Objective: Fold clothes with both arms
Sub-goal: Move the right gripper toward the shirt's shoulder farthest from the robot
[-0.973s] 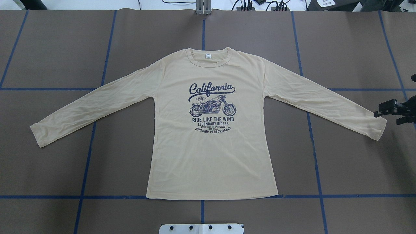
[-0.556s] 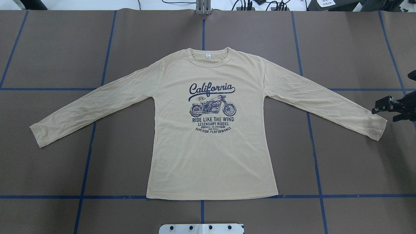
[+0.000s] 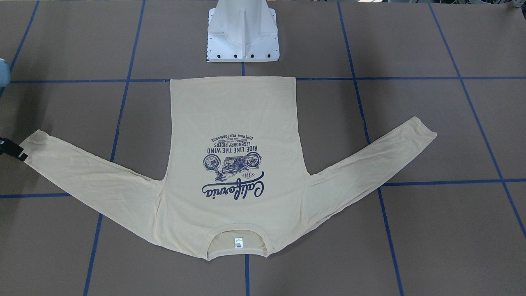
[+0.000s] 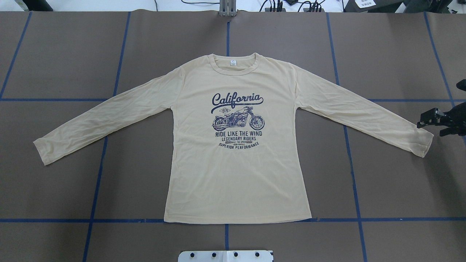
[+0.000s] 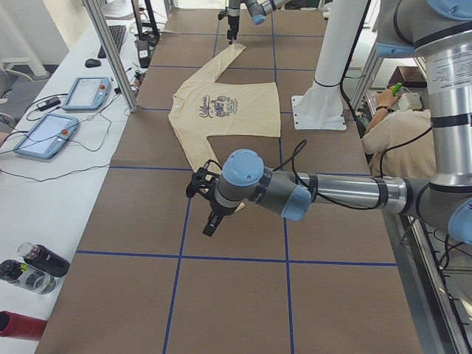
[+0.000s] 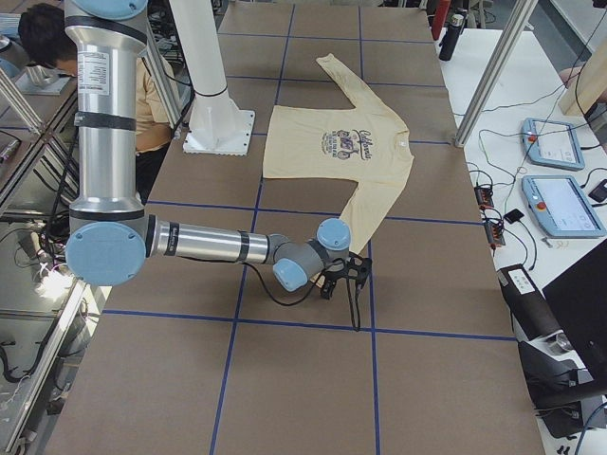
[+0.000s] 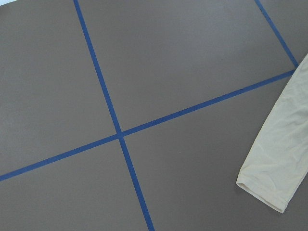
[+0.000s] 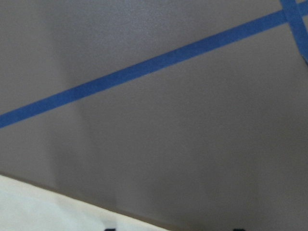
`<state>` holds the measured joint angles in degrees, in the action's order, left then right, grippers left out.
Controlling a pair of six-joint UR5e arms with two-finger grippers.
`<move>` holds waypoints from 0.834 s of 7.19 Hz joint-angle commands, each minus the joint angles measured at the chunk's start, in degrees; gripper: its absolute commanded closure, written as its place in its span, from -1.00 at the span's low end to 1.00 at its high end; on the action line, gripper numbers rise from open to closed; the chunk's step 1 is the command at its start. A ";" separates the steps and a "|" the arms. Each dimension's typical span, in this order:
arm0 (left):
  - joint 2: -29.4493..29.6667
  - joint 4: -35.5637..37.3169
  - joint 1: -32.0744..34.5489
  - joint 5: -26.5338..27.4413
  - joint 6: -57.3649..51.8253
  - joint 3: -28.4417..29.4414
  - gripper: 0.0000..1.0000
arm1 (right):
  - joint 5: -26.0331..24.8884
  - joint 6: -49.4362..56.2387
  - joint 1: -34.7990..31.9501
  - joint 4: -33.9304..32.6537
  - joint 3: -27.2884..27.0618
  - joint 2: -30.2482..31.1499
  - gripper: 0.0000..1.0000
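The cream-yellow shirt [image 4: 236, 174] lies flat with its print up, collar at the far side and both sleeves spread wide; it also shows in the front view [image 3: 230, 115]. My right gripper [image 4: 433, 125] hovers open at the right sleeve's cuff [image 4: 424, 145], with the sleeve's edge between its fingers. It appears as a black tip [image 3: 12, 148] at the front view's left edge. The right wrist view holds a strip of sleeve [image 8: 29, 207]. My left gripper [image 5: 205, 206] sits off the left cuff [image 7: 269, 187]; it is open.
The white pedestal base [image 3: 243, 37] stands at the near edge, behind the shirt's hem. Blue tape lines [image 4: 225, 220] cross the brown table. A seated person [image 5: 391, 125] is behind the robot. Teach pendants [image 5: 44, 136] and bottles [image 5: 37, 265] lie on the side bench.
My right gripper shifted slightly toward the table's far side beside the cuff, then held still. The shirt has not moved.
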<state>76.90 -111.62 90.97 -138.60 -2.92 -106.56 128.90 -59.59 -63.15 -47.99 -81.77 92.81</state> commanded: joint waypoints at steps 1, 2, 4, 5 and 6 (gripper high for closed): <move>0.00 -0.78 0.00 0.00 0.11 -0.14 -1.00 | -0.05 0.00 0.48 0.00 0.03 0.09 -0.66; -0.09 -1.40 0.00 0.00 0.20 -0.05 -1.00 | -0.05 0.00 0.57 -0.09 0.03 0.09 -0.56; -0.09 -1.49 0.00 0.00 0.20 -0.05 -1.00 | -0.05 0.00 0.57 -0.09 0.03 0.35 0.59; 0.00 -1.50 0.00 0.00 0.20 -0.05 -1.00 | 0.04 0.00 0.49 0.00 0.03 0.79 1.00; 0.00 -1.50 0.00 0.00 0.20 -0.13 -1.00 | 0.21 -0.09 0.40 0.09 -0.41 0.97 1.00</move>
<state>76.87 -113.09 90.97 -138.60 -2.73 -106.64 128.94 -59.61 -62.66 -48.01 -81.82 93.46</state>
